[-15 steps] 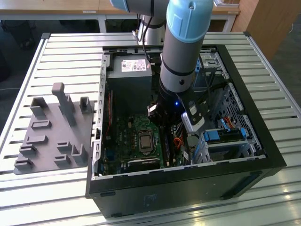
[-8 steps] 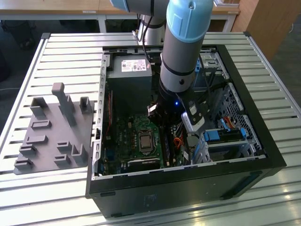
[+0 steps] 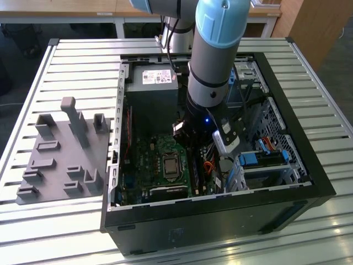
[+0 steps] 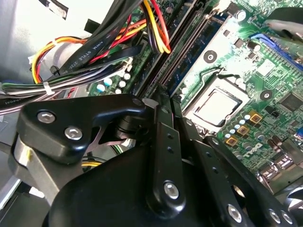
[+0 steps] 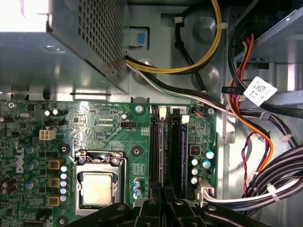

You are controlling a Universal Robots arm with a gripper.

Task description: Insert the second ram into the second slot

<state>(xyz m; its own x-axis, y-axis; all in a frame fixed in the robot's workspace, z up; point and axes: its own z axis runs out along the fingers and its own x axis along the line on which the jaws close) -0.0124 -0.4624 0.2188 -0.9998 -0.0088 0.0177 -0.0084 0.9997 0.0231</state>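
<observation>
The arm reaches down inside the open computer case, hemmed by the case walls, with cable bundles crowding one side of the motherboard. The gripper sits right over the memory slots beside the processor socket, fingers drawn close together. The second ram stands in its slot, directly beneath the fingertips; whether they clamp it, I cannot tell.

The hand sits over the memory slots (beside the processor socket).
</observation>
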